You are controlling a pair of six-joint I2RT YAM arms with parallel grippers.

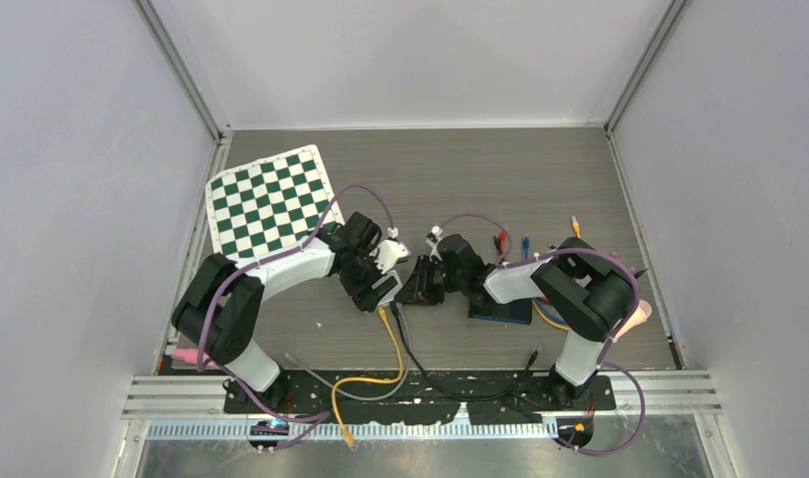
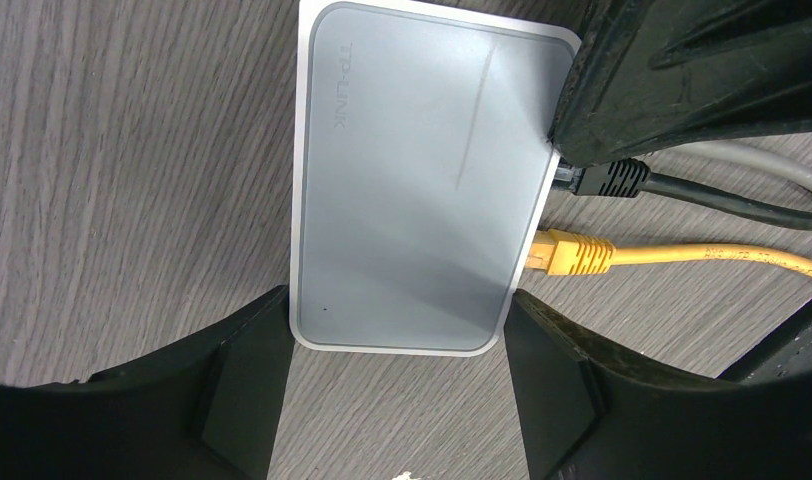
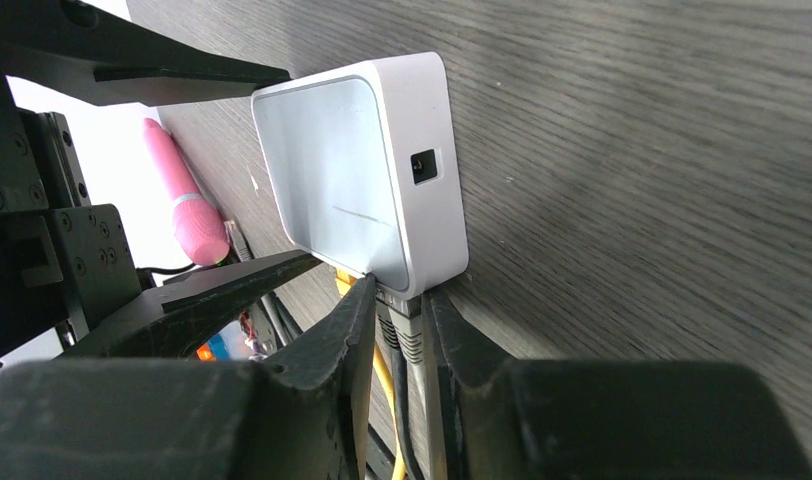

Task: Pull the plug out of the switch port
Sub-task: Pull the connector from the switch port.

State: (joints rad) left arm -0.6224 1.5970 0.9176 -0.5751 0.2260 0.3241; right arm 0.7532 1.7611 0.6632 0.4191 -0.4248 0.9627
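A white-grey TP-LINK switch (image 2: 412,180) lies flat on the wooden table; it also shows in the right wrist view (image 3: 352,170). Three plugs sit in its port side: yellow (image 2: 572,250), black (image 2: 607,180) and grey (image 3: 410,325). My left gripper (image 2: 397,370) (image 1: 381,284) straddles the switch's near end, with its pads touching both sides. My right gripper (image 3: 402,295) (image 1: 420,289) is closed on the grey plug right at the switch, with the black plug tight beside it. In the left wrist view my right gripper hides the grey plug.
The yellow cable (image 1: 396,349) and black cable (image 1: 420,358) trail toward the near edge. A checkerboard sheet (image 1: 271,199) lies at the back left. A dark board (image 1: 500,311) and loose coloured leads (image 1: 510,242) lie by the right arm. A pink handle (image 3: 187,205) lies near the left base.
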